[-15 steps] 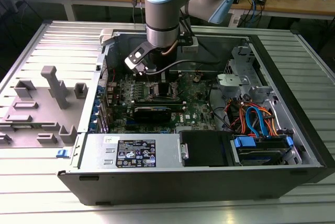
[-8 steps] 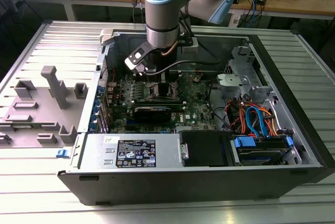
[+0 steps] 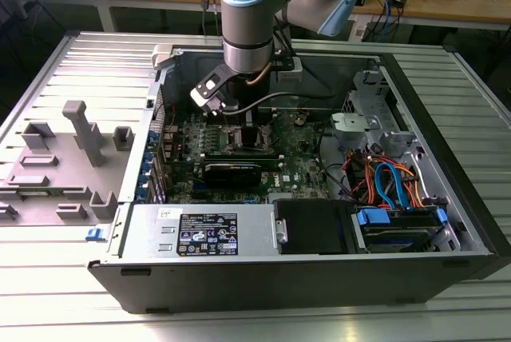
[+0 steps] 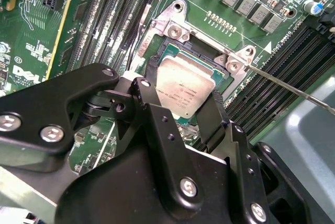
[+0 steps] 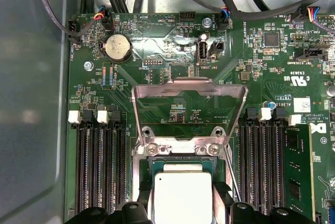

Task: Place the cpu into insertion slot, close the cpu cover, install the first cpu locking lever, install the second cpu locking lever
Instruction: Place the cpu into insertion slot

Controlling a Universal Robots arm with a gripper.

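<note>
In both wrist views the cpu, a small square chip with a silver-grey top, sits between my black fingers, which press on two opposite sides of it. My gripper is shut on it, right over the insertion slot on the green board. The cpu cover stands swung up from its hinge, its open middle showing the board behind. A thin locking lever sticks out beside the slot. In the exterior view the gripper reaches down into the open case.
Black memory slots flank the socket on both sides. A long black card lies just in front of it. A power supply and a drive bay with orange and blue cables fill the case's front. Grey fixtures stand at the exterior view's left.
</note>
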